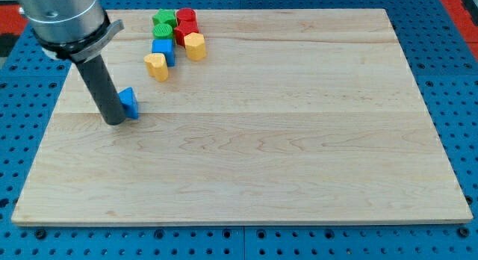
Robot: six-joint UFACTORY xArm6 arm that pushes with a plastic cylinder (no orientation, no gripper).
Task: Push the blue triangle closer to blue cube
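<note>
The blue triangle (130, 101) lies on the wooden board (246, 140) at the view's left, partly hidden by my rod. My tip (113, 122) rests on the board just left of and below the triangle, touching or nearly touching it. The blue cube (163, 50) sits toward the view's top, up and to the right of the triangle, in a cluster of blocks.
Around the blue cube stand a yellow block (157, 66) below-left, a yellow block (195, 45) to the right, two green blocks (163, 23) above, and two red blocks (186, 25) above-right. A blue pegboard (448, 81) surrounds the board.
</note>
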